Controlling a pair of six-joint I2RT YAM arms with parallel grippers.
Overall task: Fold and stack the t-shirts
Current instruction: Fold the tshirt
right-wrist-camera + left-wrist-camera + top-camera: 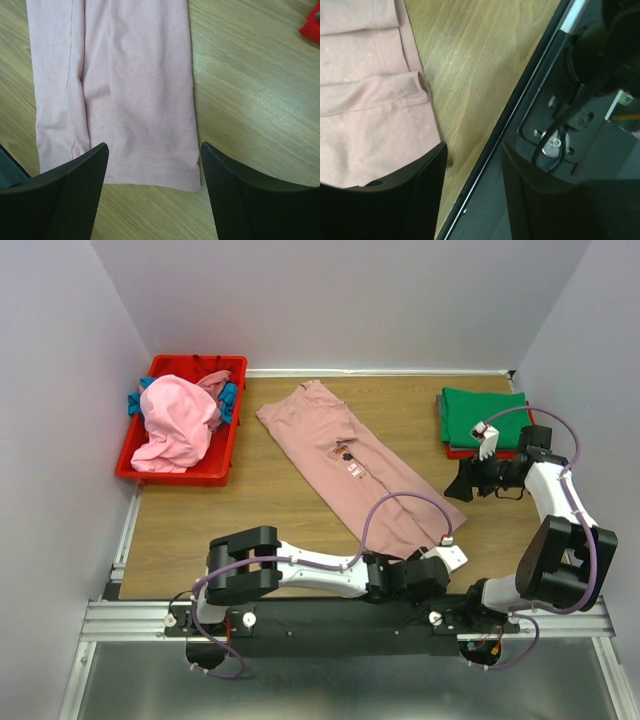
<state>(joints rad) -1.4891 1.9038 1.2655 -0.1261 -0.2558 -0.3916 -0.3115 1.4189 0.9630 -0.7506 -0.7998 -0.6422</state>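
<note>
Your pink tee (345,455) lies as a long folded strip across the table (250,510), with its near hem by the left claw (472,150). That claw's jaws stand apart over bare wood, just beside the cloth. The right claw (153,150) hangs wide and empty, facing the hem. Close now and you may pinch one layer, or none, and the fold spills open. From above, the left arm (310,570) hides the hem corner, and you can't count the heap in the bin (172,476).
</note>
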